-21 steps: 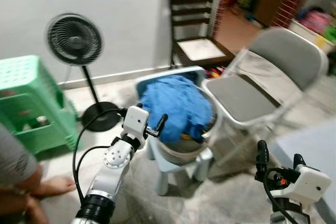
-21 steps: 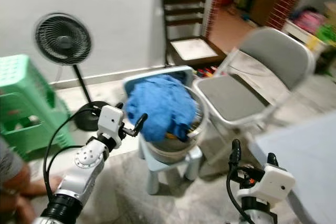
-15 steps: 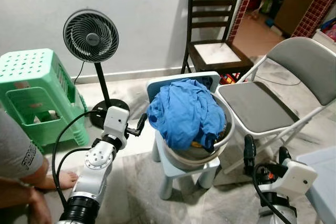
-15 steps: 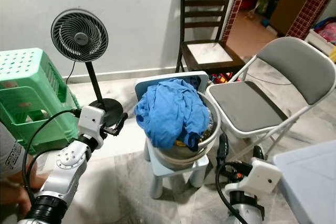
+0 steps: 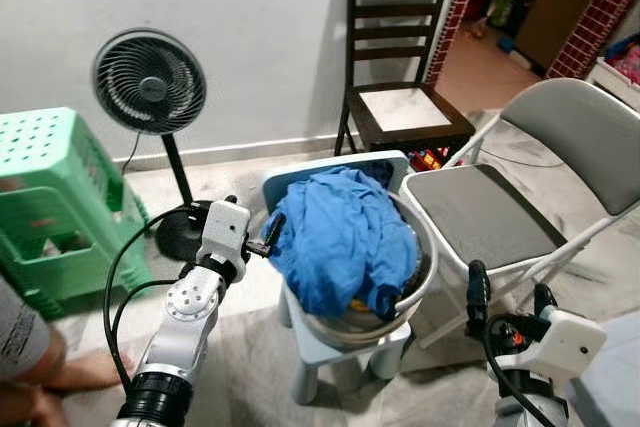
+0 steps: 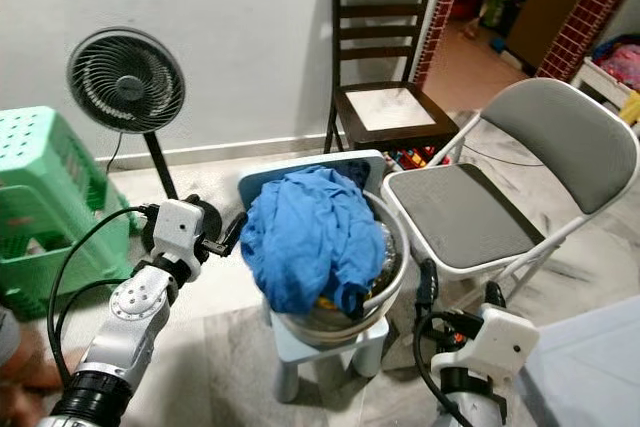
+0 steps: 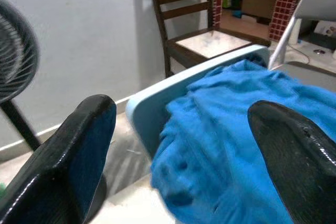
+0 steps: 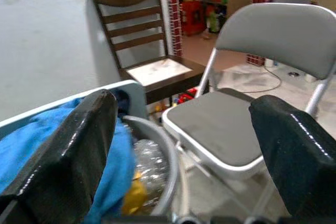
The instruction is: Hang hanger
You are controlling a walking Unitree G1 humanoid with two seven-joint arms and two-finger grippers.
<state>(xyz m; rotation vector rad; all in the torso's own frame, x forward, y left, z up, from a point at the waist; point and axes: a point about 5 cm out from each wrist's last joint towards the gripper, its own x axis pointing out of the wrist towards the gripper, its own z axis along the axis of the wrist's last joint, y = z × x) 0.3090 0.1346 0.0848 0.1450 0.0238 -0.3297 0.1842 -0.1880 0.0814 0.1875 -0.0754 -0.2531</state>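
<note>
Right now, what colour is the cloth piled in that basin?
Plain bright blue. The cloth shows best in the left eye view, heaped over the grey basin.

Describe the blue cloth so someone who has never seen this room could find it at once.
Start at the dark wooden chair against the white wall. Just in front stands a small pale blue stool carrying a grey basin. The blue cloth is heaped over that basin, the only bright blue, crumpled thing there.

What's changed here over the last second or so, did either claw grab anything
Neither took hold of anything. The view swung and steadied as the camera moved. The left claw, open, now reaches closer to the blue cloth heaped in the basin. The right claw stays low, open and empty. Basin, fan and chairs look unmoved.
</note>
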